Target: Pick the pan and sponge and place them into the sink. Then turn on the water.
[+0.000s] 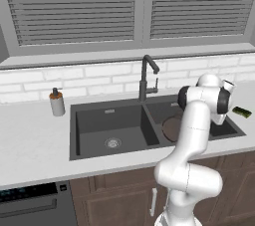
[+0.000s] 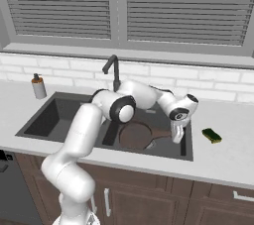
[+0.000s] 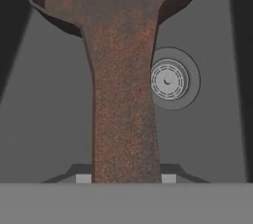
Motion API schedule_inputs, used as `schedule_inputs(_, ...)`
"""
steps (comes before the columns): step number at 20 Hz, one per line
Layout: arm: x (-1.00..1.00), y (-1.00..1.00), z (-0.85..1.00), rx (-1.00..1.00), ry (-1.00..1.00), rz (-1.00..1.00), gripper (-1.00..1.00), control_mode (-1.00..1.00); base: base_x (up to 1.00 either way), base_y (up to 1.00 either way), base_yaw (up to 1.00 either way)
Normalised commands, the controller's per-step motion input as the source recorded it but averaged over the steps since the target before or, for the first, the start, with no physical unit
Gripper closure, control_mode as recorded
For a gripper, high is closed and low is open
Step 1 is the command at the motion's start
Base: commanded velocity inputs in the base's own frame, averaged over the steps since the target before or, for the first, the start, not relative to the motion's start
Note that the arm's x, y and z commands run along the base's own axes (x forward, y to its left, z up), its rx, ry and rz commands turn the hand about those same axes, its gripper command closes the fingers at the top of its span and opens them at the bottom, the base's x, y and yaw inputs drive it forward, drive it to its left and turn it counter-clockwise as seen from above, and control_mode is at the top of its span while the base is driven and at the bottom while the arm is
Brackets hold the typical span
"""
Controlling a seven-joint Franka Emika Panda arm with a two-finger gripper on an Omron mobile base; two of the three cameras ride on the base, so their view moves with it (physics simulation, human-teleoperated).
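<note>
The dark-brown pan [image 2: 135, 136] is down inside the smaller right basin of the black sink [image 2: 49, 115]; whether it touches the floor I cannot tell. My gripper [image 2: 177, 137] points down at the basin's right side, shut on the pan's long handle [image 3: 123, 119]. In the hand view the handle runs up between my fingertips to the pan bowl, with the basin's round metal drain [image 3: 169, 80] just to its right. From the left base view my arm hides most of the pan [image 1: 171, 128]. The green sponge [image 2: 212, 135] lies on the counter right of the sink [image 1: 99, 120].
A dark faucet [image 1: 144, 78] stands behind the divider between the two basins. A soap bottle [image 1: 57, 103] sits on the counter left of the sink. White tile wall and shuttered windows rise behind. The large left basin holds nothing.
</note>
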Motion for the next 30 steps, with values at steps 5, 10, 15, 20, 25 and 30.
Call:
schedule_inputs(5,0.0,0.0,-0.42,-0.04,0.0,0.0,1.0,-1.0,0.0,0.0,0.0)
schedule_inputs(10,0.0,0.0,-0.35,-0.04,0.0,-0.01,1.0,-1.0,0.0,0.0,0.0)
schedule_inputs(15,0.04,0.0,-0.33,-0.03,0.0,-0.03,1.0,-1.0,0.0,0.0,0.0)
schedule_inputs(20,0.08,0.0,-0.32,-0.03,0.0,-0.05,1.0,-1.0,0.0,0.0,0.0)
schedule_inputs(25,0.13,0.0,-0.3,-0.04,0.0,-0.06,1.0,-1.0,0.0,0.0,0.0)
schedule_inputs(30,0.12,0.0,-0.38,-0.05,-0.01,-0.06,1.0,-1.0,0.0,0.0,0.0)
